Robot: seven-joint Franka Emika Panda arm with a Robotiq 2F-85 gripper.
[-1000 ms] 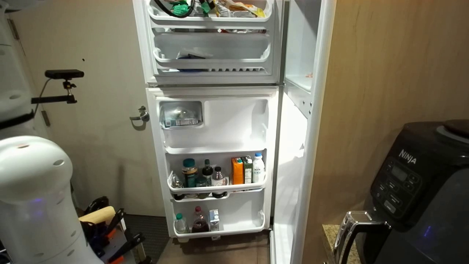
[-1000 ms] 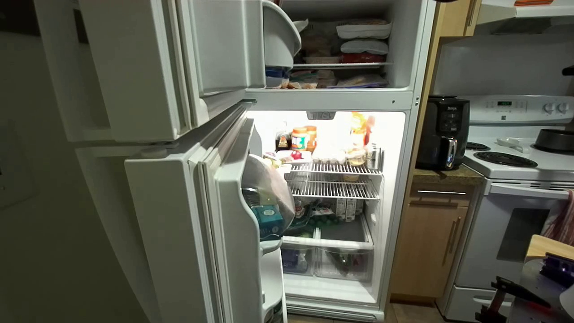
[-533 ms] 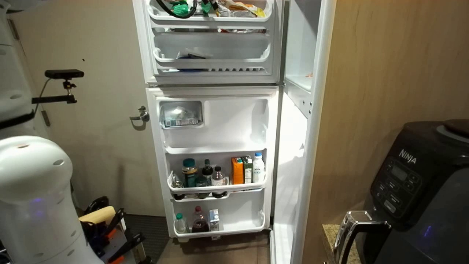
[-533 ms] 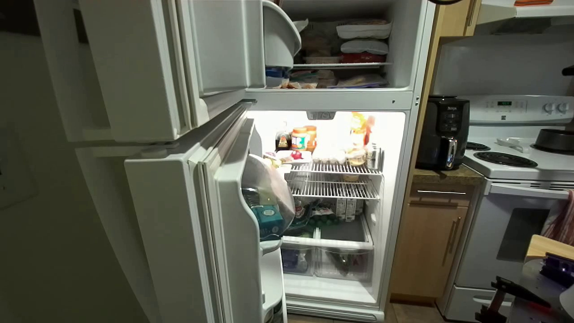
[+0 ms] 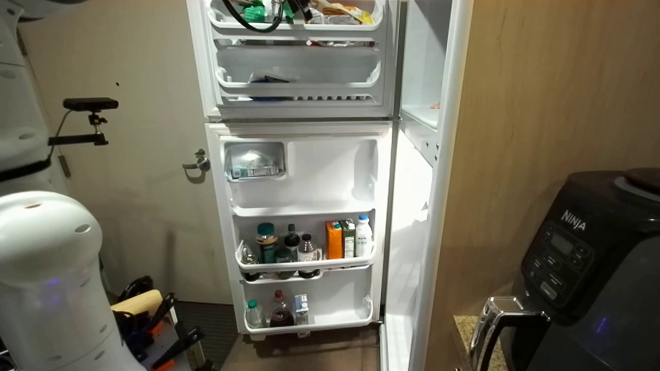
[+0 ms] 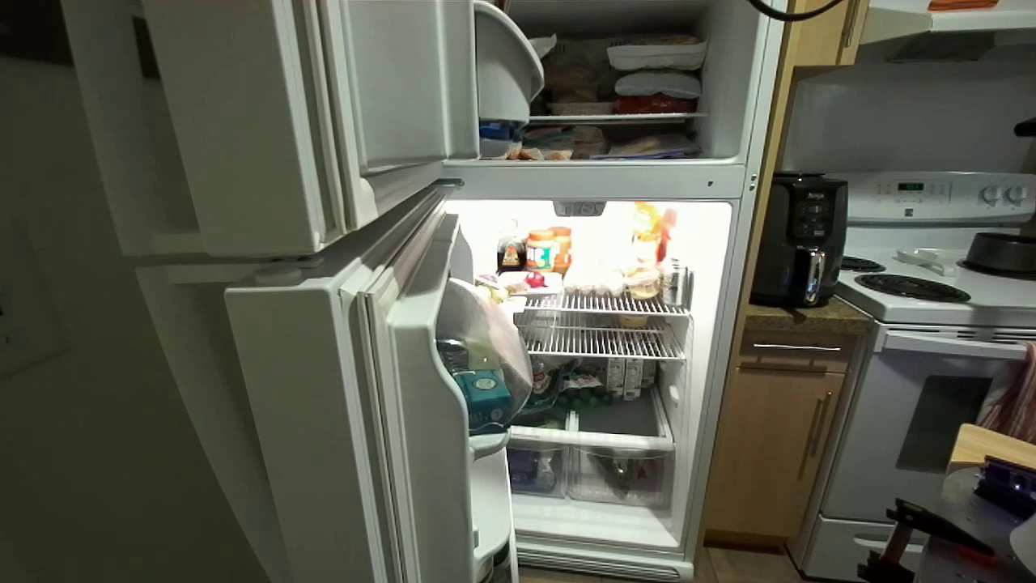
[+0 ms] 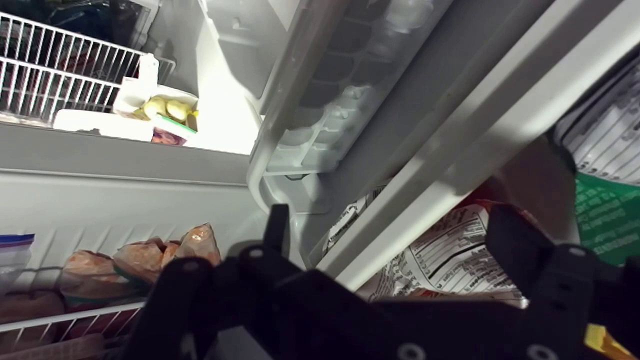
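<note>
My gripper [image 7: 390, 220] is open and empty in the wrist view, its black fingers spread wide. Between and beyond the fingers runs the white rail of a freezer door bin [image 7: 392, 249]. A printed white bag with red edges [image 7: 454, 262] lies behind the rail, near the right finger. A green package [image 7: 607, 215] lies further right. In an exterior view only a black part of the gripper [image 5: 300, 7] and a cable loop show at the top, in front of the upper door bin [image 5: 294, 26] with its bags [image 5: 340, 11]. Contact with the bag cannot be told.
Both fridge doors stand open. The lower door [image 5: 330, 175] holds bottles and cartons. Orange-toned bags [image 7: 145, 255] lie in the freezer. A black air fryer [image 5: 567, 257] stands on the counter, also seen in an exterior view [image 6: 801, 239]. Clamps [image 5: 170, 340] sit at the robot's base.
The cable loop and gripper have moved slightly right and down in an exterior view. The loop has come further into the top of the other picture. The upper arm has shifted slightly right.
</note>
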